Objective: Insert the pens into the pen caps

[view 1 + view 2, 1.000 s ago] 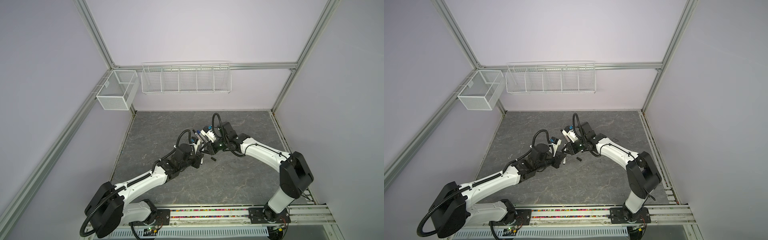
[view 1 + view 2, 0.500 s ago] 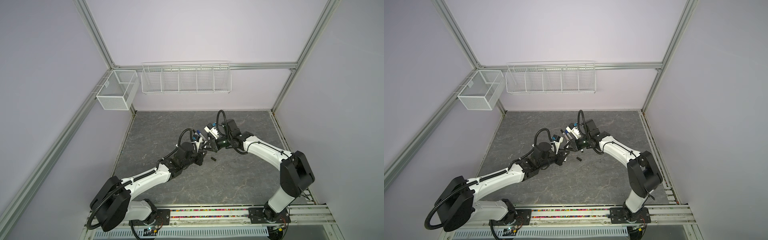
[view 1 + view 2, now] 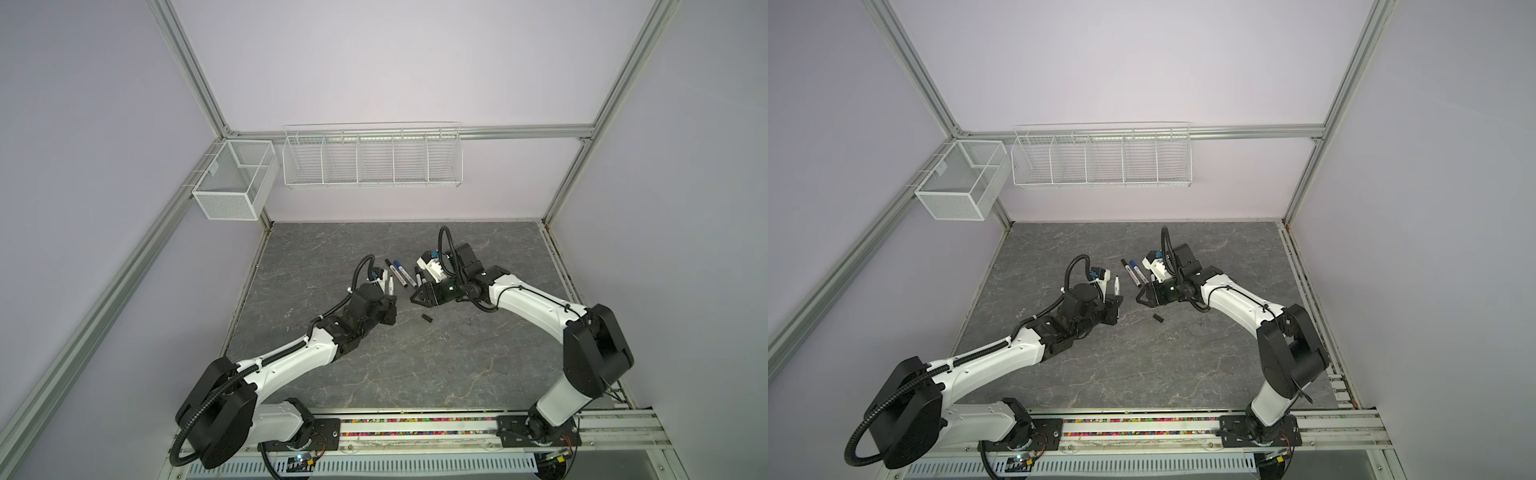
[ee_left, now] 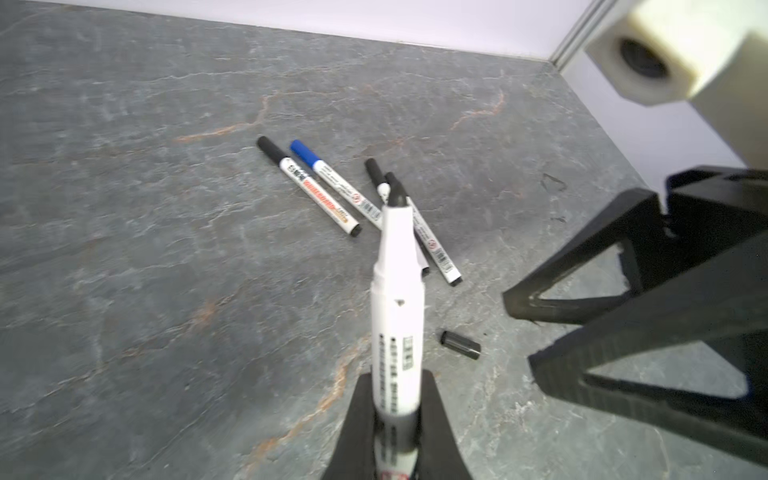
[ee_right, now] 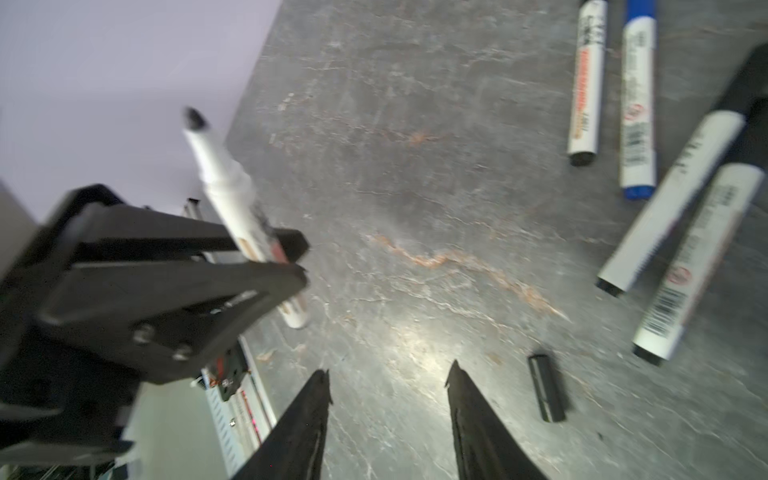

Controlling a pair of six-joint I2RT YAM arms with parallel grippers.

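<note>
My left gripper [image 3: 390, 301] [image 4: 397, 380] is shut on an uncapped white pen [image 4: 397, 291] [image 5: 220, 166], whose dark tip points up and away from the table. My right gripper [image 3: 414, 300] [image 5: 388, 368] faces it from the right, open and empty, well above the table. One black pen cap [image 3: 427, 330] [image 3: 1158, 318] [image 4: 460, 344] [image 5: 546, 392] lies loose on the table, in front of and below the right gripper. Behind the grippers lie several capped pens: one black-capped [image 4: 307, 191], one blue-capped [image 4: 332, 183] [image 3: 403, 274], and two more black-capped ones [image 4: 432, 245] side by side.
The table is dark grey stone-patterned [image 3: 415, 374], walled on three sides. Two white wire baskets [image 3: 372, 160] [image 3: 235, 183] hang above the table, one on the back wall and one on the left wall. The arms' base rail [image 3: 415, 428] runs along the front edge.
My right gripper has opened; it was shut in the earlier frames. The left gripper keeps hold of the pen. The black cap lies about where it did.
</note>
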